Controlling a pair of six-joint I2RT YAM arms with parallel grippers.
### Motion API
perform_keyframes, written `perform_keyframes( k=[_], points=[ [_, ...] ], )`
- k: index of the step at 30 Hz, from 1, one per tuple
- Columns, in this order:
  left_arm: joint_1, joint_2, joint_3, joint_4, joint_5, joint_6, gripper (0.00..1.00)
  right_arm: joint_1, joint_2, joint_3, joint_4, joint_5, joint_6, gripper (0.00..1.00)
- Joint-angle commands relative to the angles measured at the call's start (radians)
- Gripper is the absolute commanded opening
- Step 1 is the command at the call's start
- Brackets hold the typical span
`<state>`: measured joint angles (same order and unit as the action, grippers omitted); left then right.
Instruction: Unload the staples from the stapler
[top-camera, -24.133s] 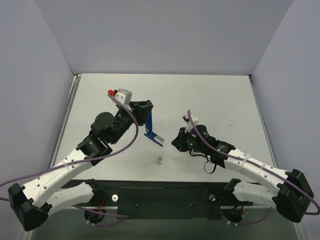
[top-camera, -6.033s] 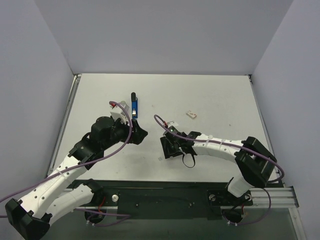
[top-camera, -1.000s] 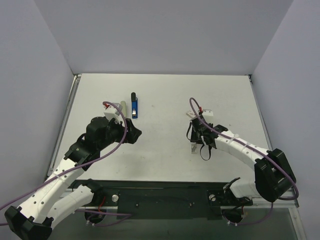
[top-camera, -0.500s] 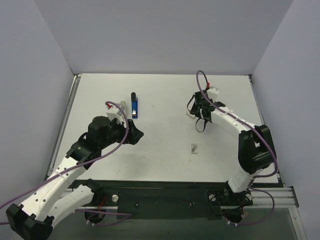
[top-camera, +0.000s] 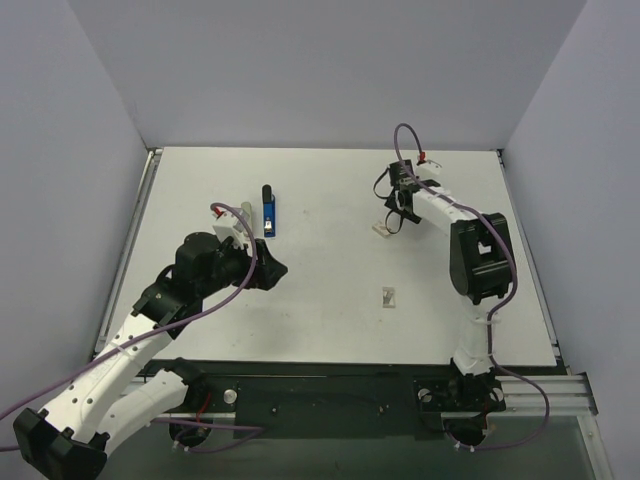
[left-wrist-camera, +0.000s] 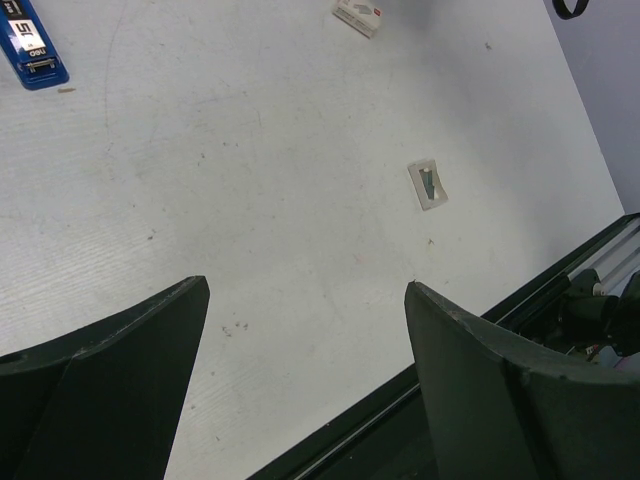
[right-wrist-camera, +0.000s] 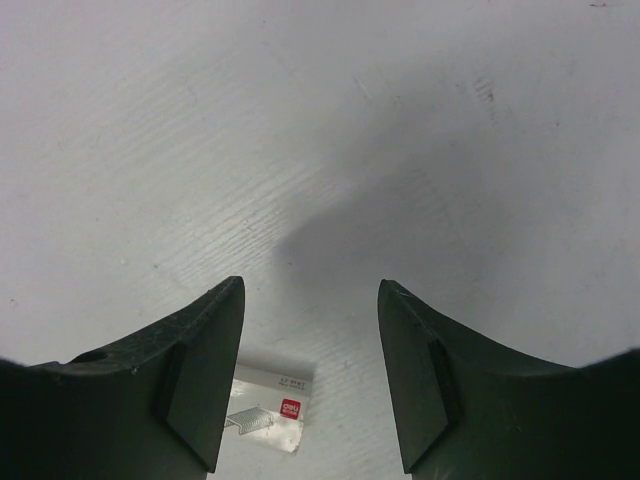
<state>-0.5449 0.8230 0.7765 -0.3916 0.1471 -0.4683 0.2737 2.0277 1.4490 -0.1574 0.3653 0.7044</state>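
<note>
The blue stapler (top-camera: 268, 217) lies flat at the table's back left, dark end pointing away; the left wrist view catches it in the top left corner (left-wrist-camera: 35, 50). A short strip of staples (top-camera: 388, 297) lies alone mid-table, also visible in the left wrist view (left-wrist-camera: 428, 185). My left gripper (top-camera: 272, 270) hovers just in front of the stapler, open and empty (left-wrist-camera: 305, 288). My right gripper (top-camera: 393, 210) is stretched to the far side, open and empty (right-wrist-camera: 310, 287), hanging low over the staple box.
A small white staple box (top-camera: 381, 229) lies just under the right gripper, by its left finger (right-wrist-camera: 268, 410), and shows in the left wrist view (left-wrist-camera: 358, 14). A pale grey short bar (top-camera: 246, 215) lies left of the stapler. The table's dark front rail (left-wrist-camera: 420, 400) is close.
The right gripper has left the staples mid-table and swung to the far side by the staple box, its jaws opening wider. The left arm has come down and moved a little sideways.
</note>
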Motion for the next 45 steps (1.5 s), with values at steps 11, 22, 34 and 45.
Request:
perform_keyframes(
  k=[11, 22, 34, 45],
  points=[
    [0.013, -0.008, -0.008, 0.059, 0.026, -0.015, 0.91, 0.096, 0.068, 0.036, -0.099, 0.004, 0.026, 0.52],
    [0.011, -0.016, -0.01, 0.059, 0.028, -0.013, 0.91, 0.121, 0.051, -0.03, -0.105, 0.009, 0.056, 0.51],
    [0.013, -0.016, -0.013, 0.063, 0.029, -0.016, 0.91, 0.156, 0.013, -0.075, -0.088, -0.061, 0.041, 0.49],
    [0.014, -0.027, -0.011, 0.06, 0.026, -0.018, 0.91, 0.242, -0.03, -0.148, -0.071, -0.207, 0.003, 0.48]
  ],
)
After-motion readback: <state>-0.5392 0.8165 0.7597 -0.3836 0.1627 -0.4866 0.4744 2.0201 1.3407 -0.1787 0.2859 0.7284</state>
